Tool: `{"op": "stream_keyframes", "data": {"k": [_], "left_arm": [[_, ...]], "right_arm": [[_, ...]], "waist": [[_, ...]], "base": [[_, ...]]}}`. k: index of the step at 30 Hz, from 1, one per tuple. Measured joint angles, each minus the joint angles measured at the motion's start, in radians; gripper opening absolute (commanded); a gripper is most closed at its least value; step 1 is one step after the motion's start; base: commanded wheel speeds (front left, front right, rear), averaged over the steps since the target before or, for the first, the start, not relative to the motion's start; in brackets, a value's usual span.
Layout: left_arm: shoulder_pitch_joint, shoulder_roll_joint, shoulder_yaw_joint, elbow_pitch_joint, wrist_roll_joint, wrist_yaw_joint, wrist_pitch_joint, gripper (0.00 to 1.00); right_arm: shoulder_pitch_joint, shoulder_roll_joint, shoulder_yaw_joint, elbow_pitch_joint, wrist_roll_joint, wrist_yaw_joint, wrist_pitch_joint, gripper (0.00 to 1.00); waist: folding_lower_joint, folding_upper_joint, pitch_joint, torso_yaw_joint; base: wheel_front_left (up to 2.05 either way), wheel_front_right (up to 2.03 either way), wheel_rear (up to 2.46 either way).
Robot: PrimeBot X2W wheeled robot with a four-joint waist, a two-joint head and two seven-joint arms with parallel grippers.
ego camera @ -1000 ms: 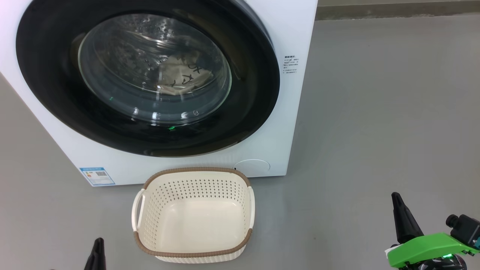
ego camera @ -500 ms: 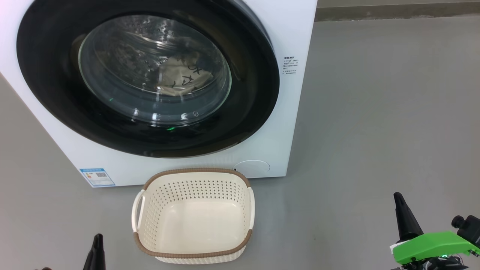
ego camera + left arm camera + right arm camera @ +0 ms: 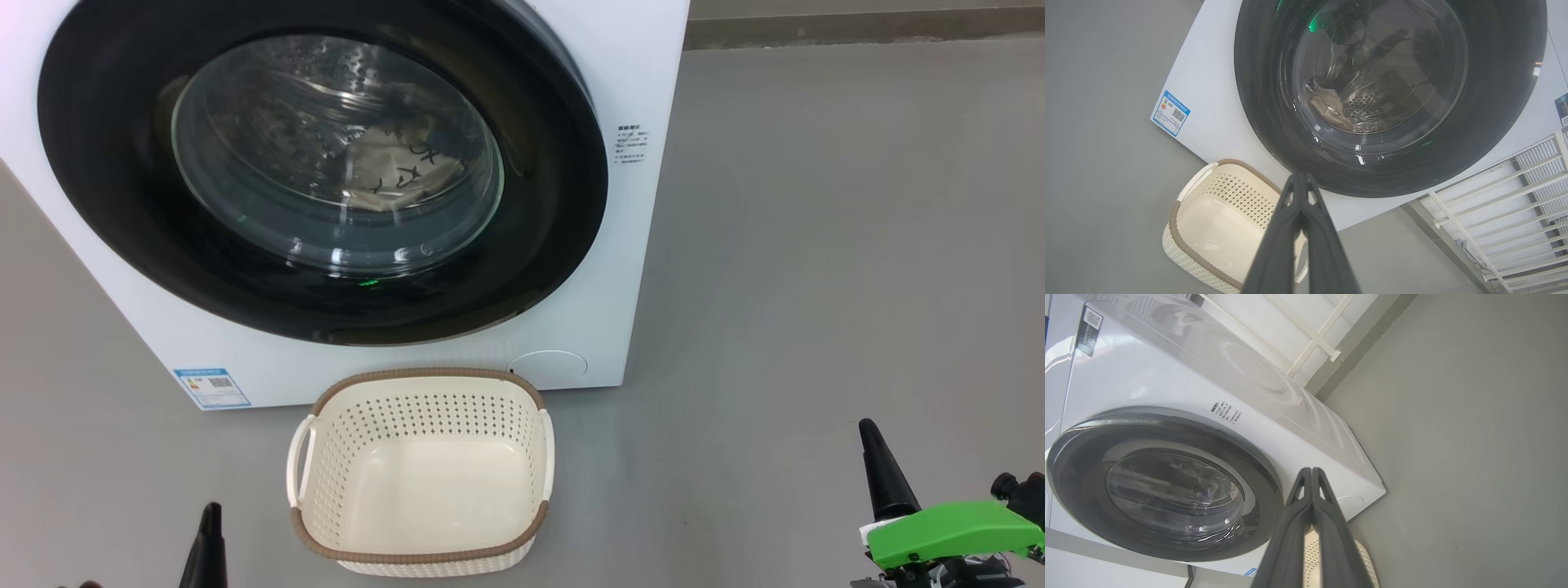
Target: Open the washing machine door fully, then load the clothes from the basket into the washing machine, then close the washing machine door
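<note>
Right gripper (image 3: 865, 429) has edged rightward; left wrist view adds white railing (image 3: 1535, 153).

White washing machine (image 3: 645, 269), black-rimmed door (image 3: 555, 204) shut, clothes (image 3: 392, 167) inside (cream, black marks); cream basket (image 3: 424, 408) empty before it

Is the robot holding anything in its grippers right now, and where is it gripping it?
Nothing is held. The left gripper and right gripper are both shut on air, away from the empty basket and the washing machine door.
</note>
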Motion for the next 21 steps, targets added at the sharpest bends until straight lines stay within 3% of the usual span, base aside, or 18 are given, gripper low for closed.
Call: {"op": "stream_keyframes", "data": {"k": [21], "left_arm": [[-0.032,-0.020,0.018,-0.012,-0.219,0.000,0.063,0.00]], "right_arm": [[-0.010,0.012,-0.031,-0.012,0.207,-0.003,0.062,0.00]], "waist": [[0.0000,0.0000,-0.006,-0.001]], "base": [[0.00,0.00,0.00]]}}
